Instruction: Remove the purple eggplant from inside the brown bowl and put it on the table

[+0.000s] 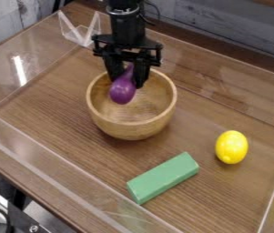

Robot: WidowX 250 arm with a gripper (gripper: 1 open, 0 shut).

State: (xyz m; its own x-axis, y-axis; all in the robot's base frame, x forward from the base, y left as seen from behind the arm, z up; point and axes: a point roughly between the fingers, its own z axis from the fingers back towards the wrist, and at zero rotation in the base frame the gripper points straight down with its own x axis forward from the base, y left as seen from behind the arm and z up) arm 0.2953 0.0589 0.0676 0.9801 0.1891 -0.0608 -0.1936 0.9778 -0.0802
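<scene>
Eggplant [123, 89] is hanging purple and glossy between the black fingers of my gripper [126, 78], jaws pinched narrow on its upper part, most of its body showing below them. It's sitting over the left half of the brown bowl [133, 116], at about rim level, not yet clear of the wall. I'm judging the grip is on the top end only, so the toy is dangling. A slick rounded skin in a narrow pinch could be slipping out, dropping back into the bowl or bouncing off the rim. If I'm moving sideways before lifting enough, the low end could be catching the thick wooden wall and either knocking the eggplant loose or dragging the bowl across the table [54, 118]. Clear acrylic wall [24, 68] is near on the left, so a wide swing that way is risking a bump. Yellow lemon [231, 146] and green block [164, 177] are close together on the right front, so placing there risks nudging the lemon, which would roll.
</scene>
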